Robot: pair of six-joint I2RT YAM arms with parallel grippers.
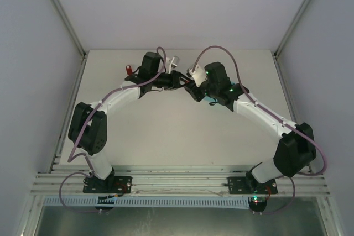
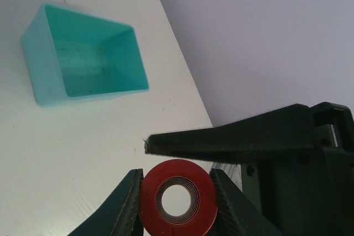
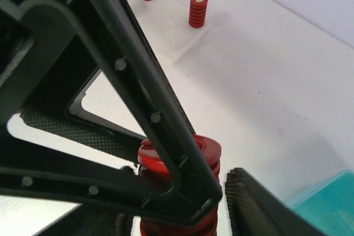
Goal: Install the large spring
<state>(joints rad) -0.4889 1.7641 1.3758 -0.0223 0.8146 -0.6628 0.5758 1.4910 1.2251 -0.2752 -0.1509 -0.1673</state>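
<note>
1. The left fingers [image 2: 175, 176] are clenched on the big red spring [image 2: 149, 205], seen end-on, with one finger against each side.
2. The right fingers [image 3: 180, 186] are spread and straddle the same spring. A sliver of bench [image 2: 83, 153] shows between the spring and one finger.
3. Both arms meet over the far middle of the bench.
4. Beyond them lies a white plate [image 3: 177, 42] with two small red springs [image 3: 198, 9] on pegs and one bare peg [image 3: 170, 29].
5. A teal bin [image 2: 47, 64] sits on the bench nearby.
</note>
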